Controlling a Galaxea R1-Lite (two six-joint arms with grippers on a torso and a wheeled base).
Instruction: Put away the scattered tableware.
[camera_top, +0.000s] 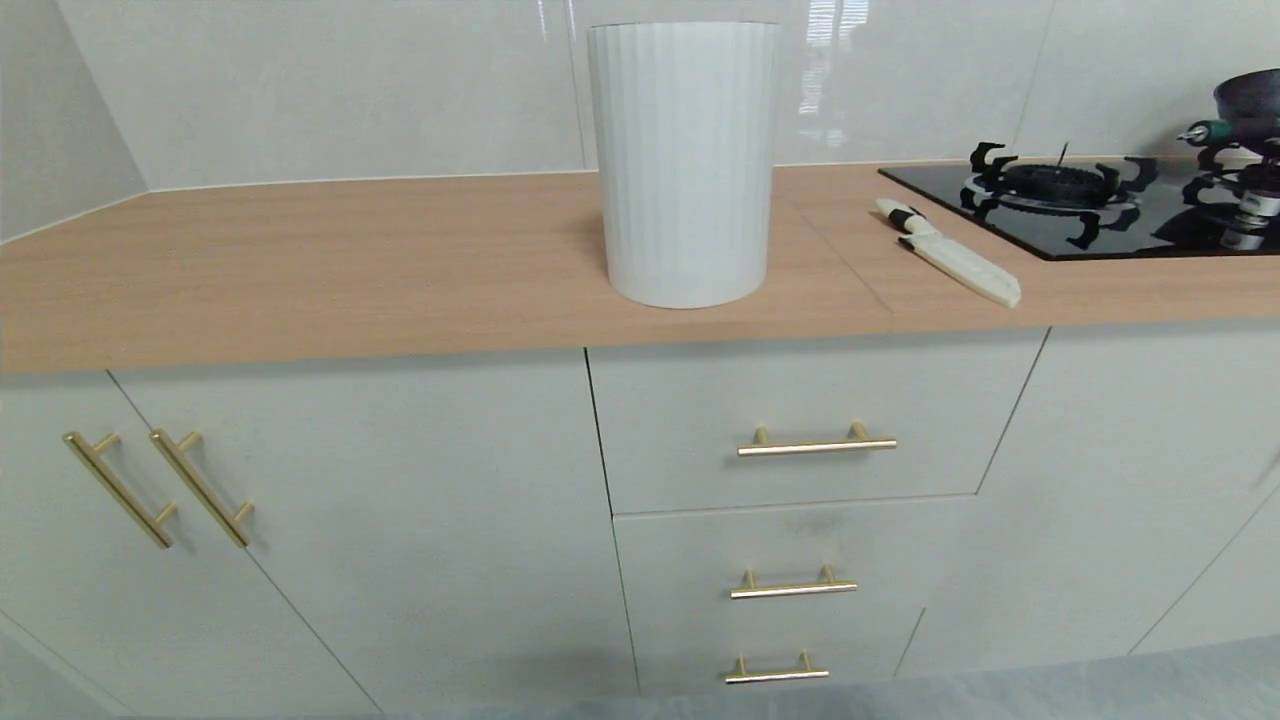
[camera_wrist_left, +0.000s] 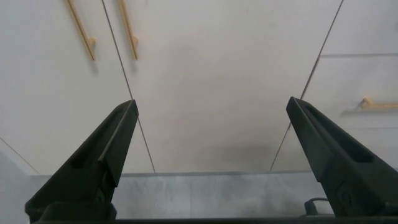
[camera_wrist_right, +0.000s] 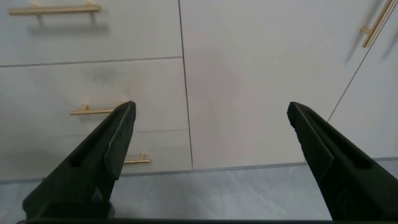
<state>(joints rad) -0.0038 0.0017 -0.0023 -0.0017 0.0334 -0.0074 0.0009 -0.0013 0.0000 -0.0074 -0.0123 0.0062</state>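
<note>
Both arms hang low, the left gripper (camera_wrist_left: 211, 102) and right gripper (camera_wrist_right: 211, 106) facing the cabinet fronts (camera_wrist_left: 217, 74), fingers spread wide and holding nothing. The smart play looks like lifting the right arm to the surface (camera_top: 350, 270) and taking the knife (camera_top: 950, 252) by its handle. It lies flat and slanted between the white ribbed container (camera_top: 685, 165) and the hob (camera_top: 1080, 205), with a cream blade and its black-banded handle toward the wall.

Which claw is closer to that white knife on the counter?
Right, probably. The right gripper hangs low before the panel right of the drawers, beneath the knife; the left gripper faces the door left of them.
</note>
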